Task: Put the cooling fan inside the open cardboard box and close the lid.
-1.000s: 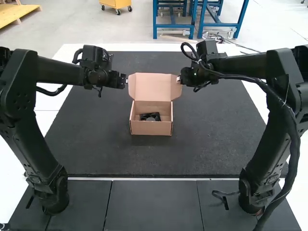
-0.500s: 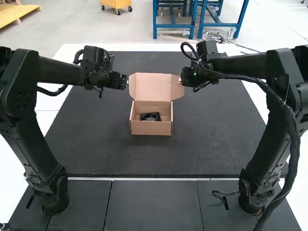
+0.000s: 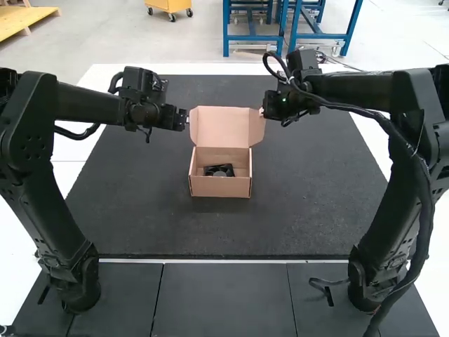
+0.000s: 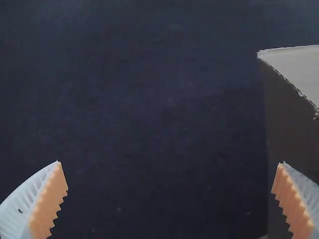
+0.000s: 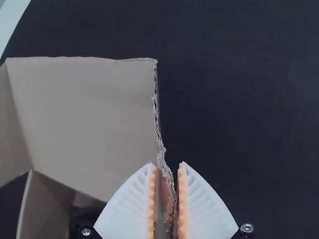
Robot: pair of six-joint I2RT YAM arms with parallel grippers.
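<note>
Cooling fan (image 3: 219, 170) is already inside the cardboard box (image 3: 219, 184), lying on the box floor, so the placing part looks done. The box stands on the black mat (image 3: 126, 203) covering the surface. Its lid (image 3: 223, 128) stands upright off the box's back wall and is not closed.

Right gripper (image 3: 265, 112) is at the lid's side edge nearest the right arm. Its fingers are narrow and clamped on the cardboard, with the corrugated edge sandwiched between the orange pads (image 5: 151, 209) in the right wrist view. Left gripper (image 3: 185, 119) is just beside the lid's opposite side edge, spread wide with nothing between the fingers. Can't tell whether one finger touches the lid there.

My read of the step: fold the lid forward and down over the box, then tuck it.

What could go wrong:
- The lid is held on one side only, so it may twist as it folds, land skewed on the box and not seat.
- The pinch is thin and right at the edge, which already looks ragged. A hard pull could tear the cardboard or let it slip out.
- The box is light and nothing pins it down. Pushing the lid forward could slide or tip the whole box instead of bending the hinge.
- The lid's side flaps may catch outside the box walls instead of going in.
- The left gripper is close beside the lid, so a sideways nudge from it could shove the box.
</note>
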